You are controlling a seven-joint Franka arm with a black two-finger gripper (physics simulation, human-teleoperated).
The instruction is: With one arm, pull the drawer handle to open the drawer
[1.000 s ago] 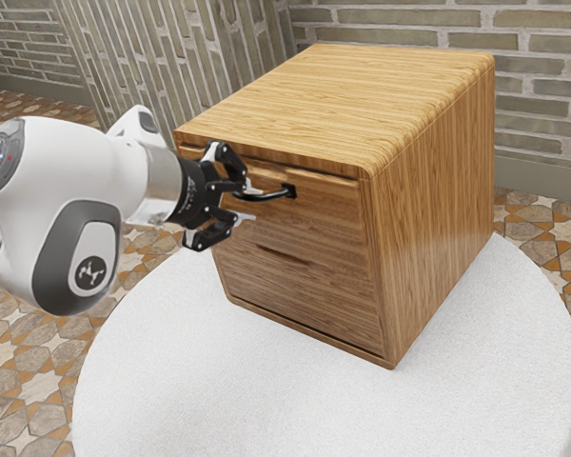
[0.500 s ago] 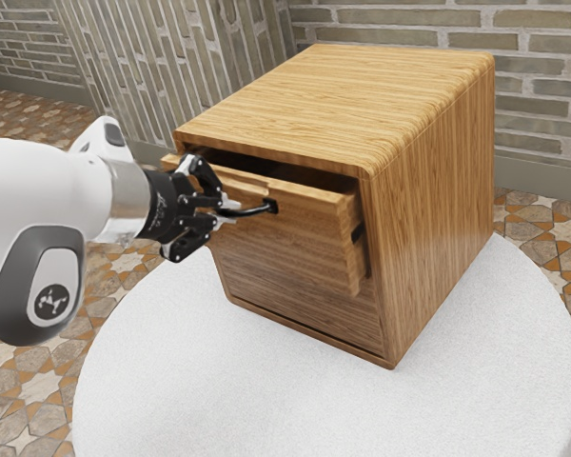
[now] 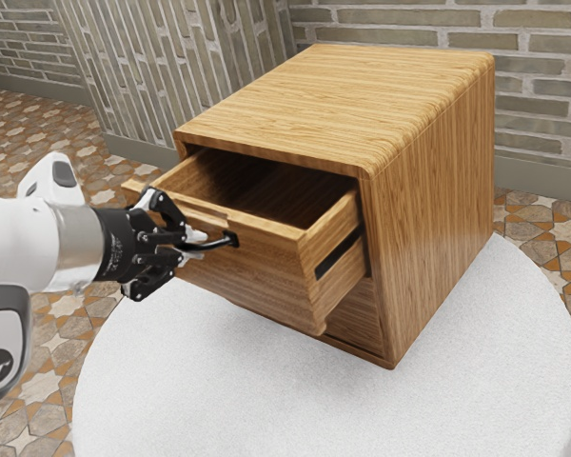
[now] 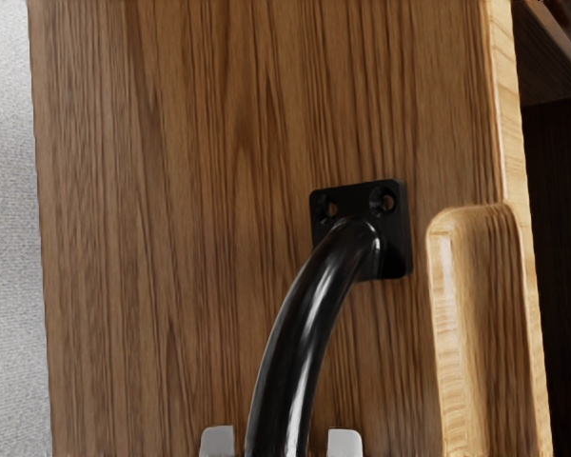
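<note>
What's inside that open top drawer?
Only bare wood shows inside the drawer. Its rear runs under the cabinet top, and its front panel hides the nearest strip of floor.

The drawer (image 3: pixel 257 249) is seen as the upper one of a wooden cabinet (image 3: pixel 428 190) and is made of the same striped, light-brown wood. It is drawn well out of the cabinet toward the exterior view's left and is held level, so that its open inside and one side wall are exposed. A black handle (image 3: pixel 216 242) is fixed to its front panel. This is a round, curved bar, which is joined to the wood by a small square black mounting plate (image 4: pixel 360 227) with two screw holes.
</note>
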